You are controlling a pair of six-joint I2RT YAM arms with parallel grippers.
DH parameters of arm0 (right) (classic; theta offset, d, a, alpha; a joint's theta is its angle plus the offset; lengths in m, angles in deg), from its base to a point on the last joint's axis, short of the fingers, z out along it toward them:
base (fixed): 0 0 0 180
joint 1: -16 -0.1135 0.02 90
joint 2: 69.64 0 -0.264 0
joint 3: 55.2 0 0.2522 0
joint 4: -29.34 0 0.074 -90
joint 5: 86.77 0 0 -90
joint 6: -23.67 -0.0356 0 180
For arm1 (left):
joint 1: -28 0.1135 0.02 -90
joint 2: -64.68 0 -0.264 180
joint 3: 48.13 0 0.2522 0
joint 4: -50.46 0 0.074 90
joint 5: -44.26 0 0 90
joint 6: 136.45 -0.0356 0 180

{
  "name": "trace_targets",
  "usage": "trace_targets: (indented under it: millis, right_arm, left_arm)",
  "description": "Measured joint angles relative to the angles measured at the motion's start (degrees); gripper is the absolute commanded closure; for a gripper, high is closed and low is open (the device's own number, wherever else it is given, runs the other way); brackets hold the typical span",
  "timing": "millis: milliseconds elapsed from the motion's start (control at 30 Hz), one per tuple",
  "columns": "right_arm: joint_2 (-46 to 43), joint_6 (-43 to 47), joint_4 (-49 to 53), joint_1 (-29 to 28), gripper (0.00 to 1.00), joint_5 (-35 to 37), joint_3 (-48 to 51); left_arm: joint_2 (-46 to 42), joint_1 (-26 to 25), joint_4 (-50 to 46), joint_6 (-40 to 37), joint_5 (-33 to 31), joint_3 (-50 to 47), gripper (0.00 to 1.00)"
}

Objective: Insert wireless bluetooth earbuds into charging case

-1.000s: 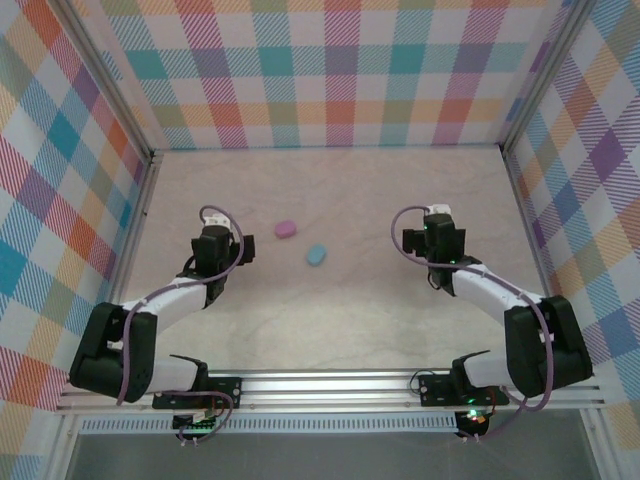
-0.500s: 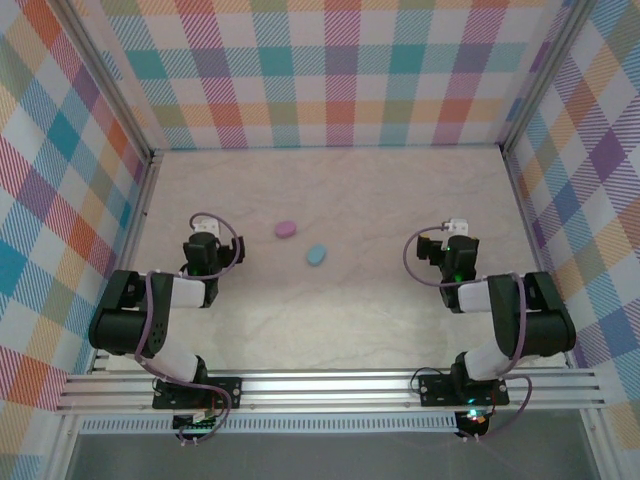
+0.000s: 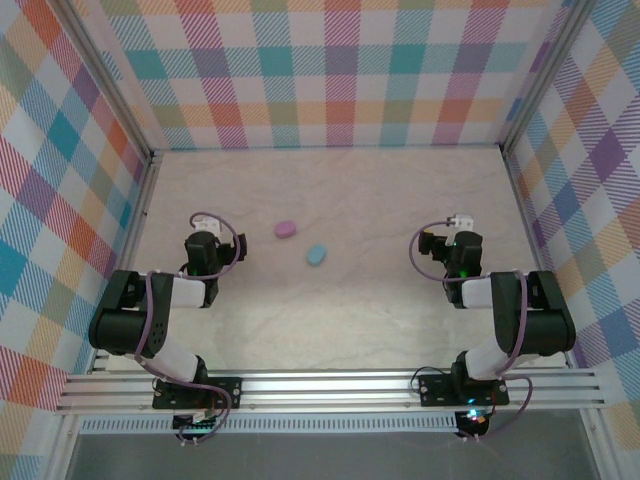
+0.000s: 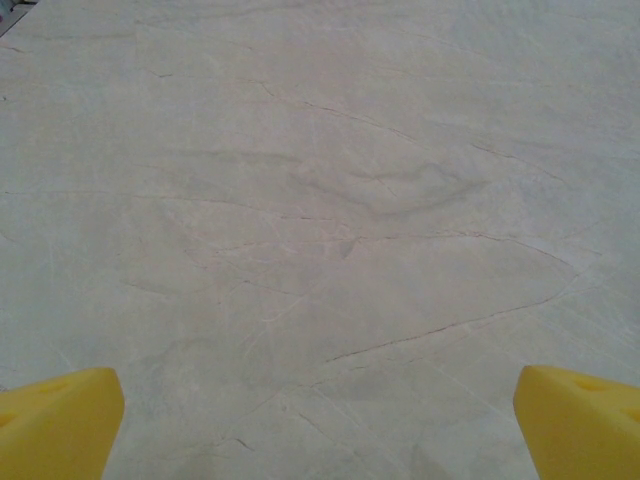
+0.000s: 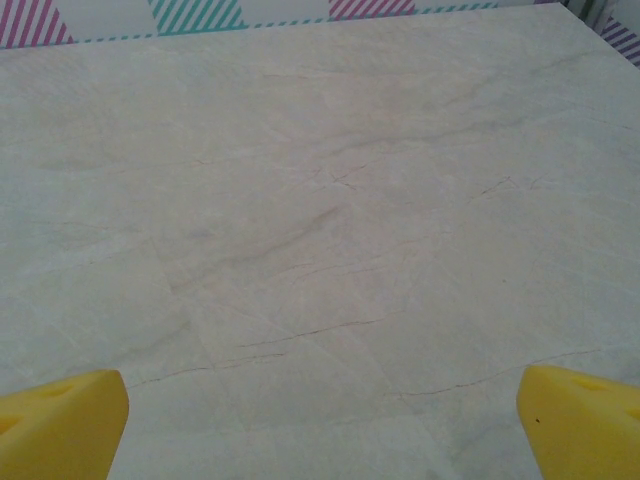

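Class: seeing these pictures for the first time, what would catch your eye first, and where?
The bright plaid walls ring a pale marbled table. Near its middle lie a pink oval case and, nearer and rightward, a light blue oval case, apart. The left end effector and right end effector stand open, yellow-tipped, over bare tabletop.

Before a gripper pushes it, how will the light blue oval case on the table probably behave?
The light blue oval case looks small and rounded, so a push would probably make it slide or spin on the smooth table rather than tip. It lies flat, so rolling seems unlikely. Its curved sides might slip from a pinch.
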Motion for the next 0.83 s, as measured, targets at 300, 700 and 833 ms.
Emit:
trace_targets:
  millis: [300,700,833]
  right_arm:
    - [0.00,0.00,0.00,0.00,0.00,-0.33,0.00]
    - [0.00,0.04,0.15,-0.02,0.00,-1.11,-0.11]
    - [0.00,0.07,0.33,-0.02,0.00,-2.34,-0.70]
  left_arm:
    - [0.00,0.02,0.00,0.00,-0.02,0.00,0.00]
    - [0.00,0.02,0.00,0.00,-0.02,0.00,0.00]
    - [0.00,0.02,0.00,0.00,-0.02,0.00,0.00]
